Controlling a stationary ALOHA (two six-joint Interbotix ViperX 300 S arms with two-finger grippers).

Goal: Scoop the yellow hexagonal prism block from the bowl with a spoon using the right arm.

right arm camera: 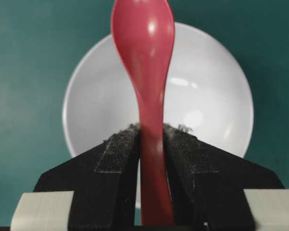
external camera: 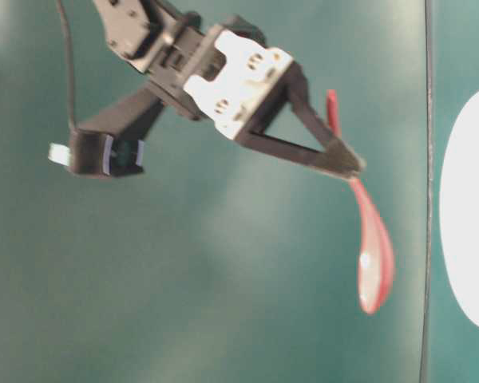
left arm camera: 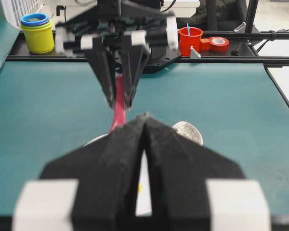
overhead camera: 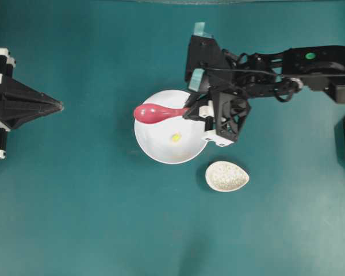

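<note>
Right end effector (right arm camera: 151, 139) grips unmarked spoon (right arm camera: 144, 57) over plain bowl (right arm camera: 91, 110).

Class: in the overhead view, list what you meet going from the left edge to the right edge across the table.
Left claw → spoon → yellow block in the white bowl → speckled dish → right arm.

Pinkish-red spoon (overhead camera: 155, 113), plain white bowl (overhead camera: 161, 146), bright yellow block (overhead camera: 176, 137), speckled grey-white dish (overhead camera: 226, 176), teal table (overhead camera: 75, 201).
</note>
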